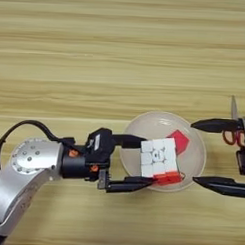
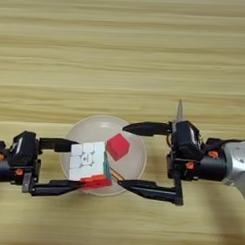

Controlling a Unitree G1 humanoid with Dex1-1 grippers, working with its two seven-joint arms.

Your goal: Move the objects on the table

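Cube-handling is the step in hand, by my reading: the left gripper (image 1: 145,164) has its two black fingers set far and near of the puzzle cube (image 1: 160,160), clasping it over the left part of a shallow round plate (image 1: 196,147). Whether the cube rests on the plate or hangs just above it cannot be told. It shows a white tiled top with a red band along its near edge, and the right eye view adds a sliver of green on its right side.

Just right of the cube, a small red block (image 2: 117,146) lies in the plate, tilted so that a corner points toward the far side. The right gripper (image 2: 128,155) stands released, one finger reaching over the plate's far right rim, the other over its near right rim, holding nothing. Behind its wrist a steel blade and a red handle of scissors (image 2: 179,112) peek out; the rest is hidden.

Next, I judge, the cube must be handed over to the open right gripper without knocking the block.

The cube looks hard, glossy and square-edged. The plate is pale, smooth and thin-lipped. The counter (image 1: 122,54) is light yellowish wood with straight grain stripes.
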